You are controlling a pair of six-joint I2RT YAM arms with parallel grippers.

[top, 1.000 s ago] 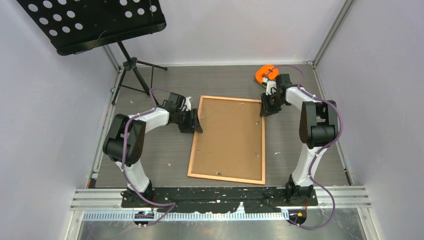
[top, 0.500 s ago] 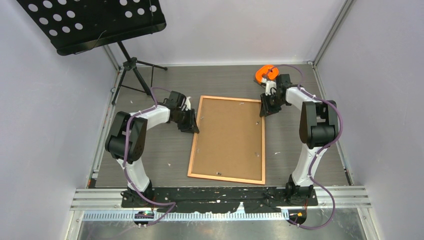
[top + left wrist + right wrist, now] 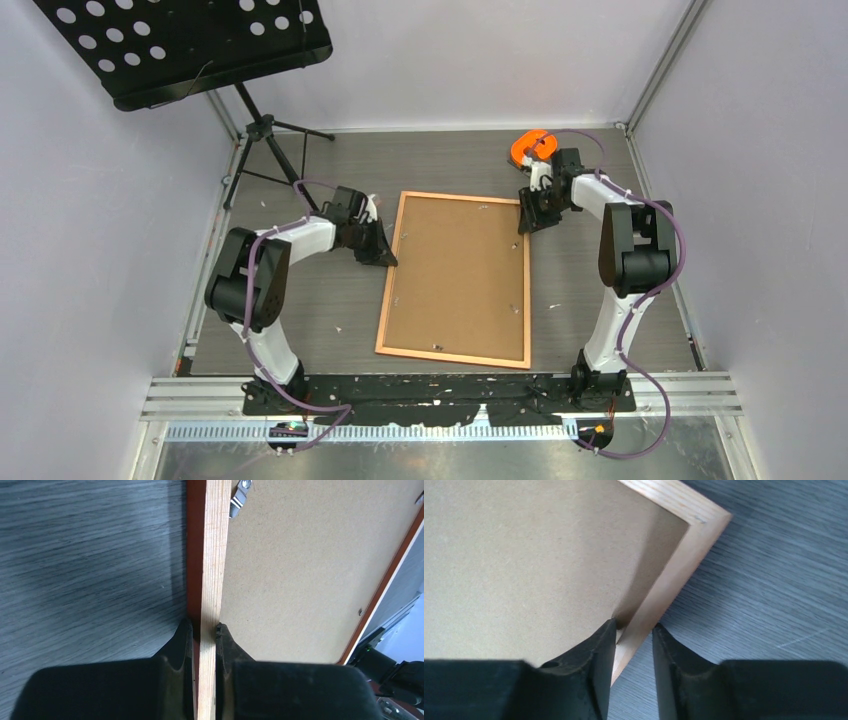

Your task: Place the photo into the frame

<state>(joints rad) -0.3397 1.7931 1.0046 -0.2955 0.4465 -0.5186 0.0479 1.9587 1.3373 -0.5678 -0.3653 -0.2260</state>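
Left claw [image 3: 204, 627] is now clamped on the left rail of the frame [image 3: 452, 356], one finger [image 3: 180, 640] on the outer edge and the other on the inner lip; a second ago its jaws stood well apart and it sat at the same place on that rail. My right claw [image 3: 634, 627] has barely changed: it sits astride the right rail by the far right corner, jaws narrow, the inner finger [image 3: 599, 650] against the rail's inside edge and the outer one just beside the outside edge, and I cannot tell whether it actually pinches. The frame has not shifted; it lies flat, back up, on the worktop [image 3: 300, 300] between both arms. Inside it sits the brown backing board [image 3: 460, 270], sunk below the border, with a small metal tab [image 3: 242, 497] at its left edge. My left forearm reaches rightward from a bent elbow, low over the worktop. My right forearm reaches away and leftward from a raised elbow, near an orange object [image 3: 530, 148] at the far edge.
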